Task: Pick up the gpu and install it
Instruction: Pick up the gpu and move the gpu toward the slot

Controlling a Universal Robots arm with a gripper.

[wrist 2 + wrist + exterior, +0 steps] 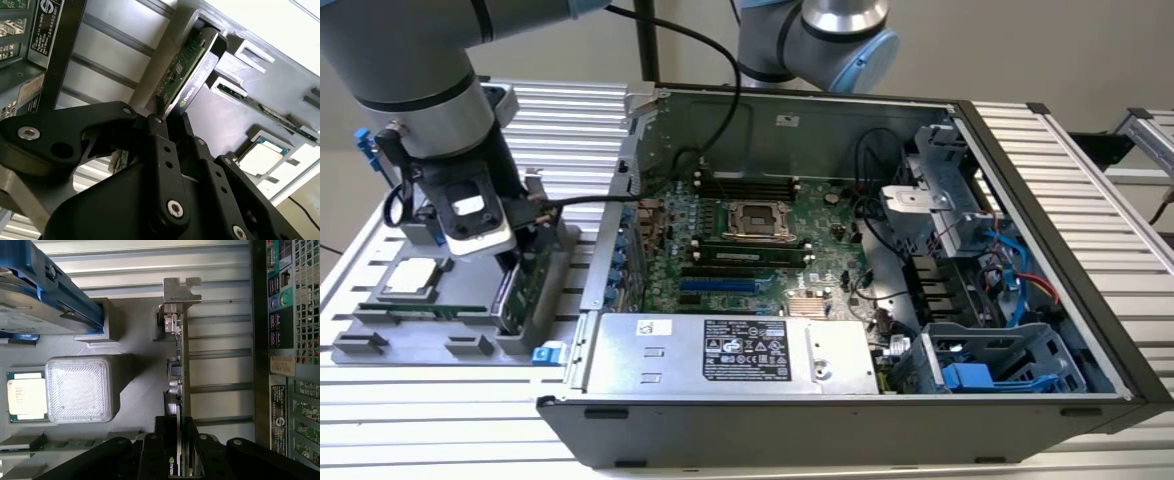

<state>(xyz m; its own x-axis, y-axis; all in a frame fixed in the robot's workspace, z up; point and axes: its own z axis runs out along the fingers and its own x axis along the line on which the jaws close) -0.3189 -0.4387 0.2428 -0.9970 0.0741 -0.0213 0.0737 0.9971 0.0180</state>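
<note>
Tool (180, 424) pinched on the gpu (183, 355).
The gpu is gripped near the middle and is seen standing on edge in a slot of the grey tray (400, 345), at 9 o'clock from the open case (787, 120) in the exterior view.

The gpu (518, 285) stands upright on its edge in a slot of the grey holder (400, 345), green circuit board on one face, black shroud on the other, silver bracket (181, 290) at one end; the end effector (179, 432) clamps the middle
</note>
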